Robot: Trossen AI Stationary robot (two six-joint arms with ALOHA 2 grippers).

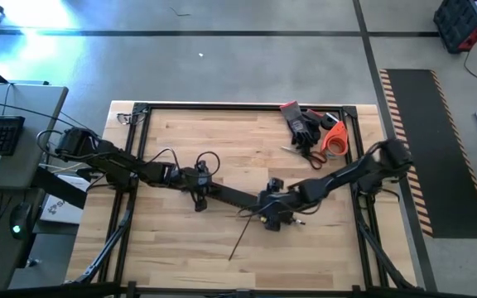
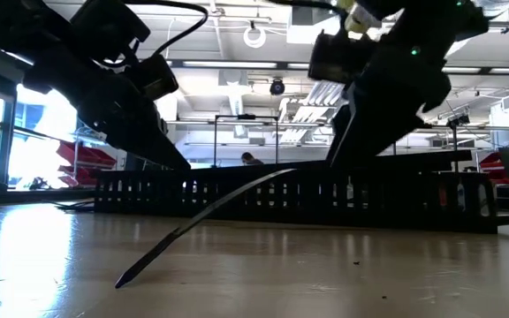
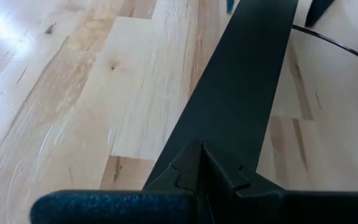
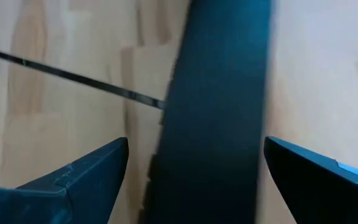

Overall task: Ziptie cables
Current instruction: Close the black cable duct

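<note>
— We start with the wooden table in its black frame. What reaches over it?

— Both dark arms. We see the left arm coming in from the left side and the right arm from the right, and they meet near the middle of the table.

— And between them?

— The long black slotted duct, lying slantwise across the middle with its comb teeth standing up. The left gripper is at one end and the right gripper near the other.

— How do we read the fingers?

— The left pair is fully closed, tips locked together right over the duct's end. We cannot tell whether anything is pinched between them. The right pair is spread wide, one finger on either side of the duct, neither touching it, holding nothing.

— Smaller things?

— Black and red gloves lie at the far right corner, with an orange roll touching them. A thin flat black strip runs from beside the right gripper towards the near edge, its tip resting on the wood.

— And the cables?

— We can make out black ones looping over both arms near the grippers.
</note>
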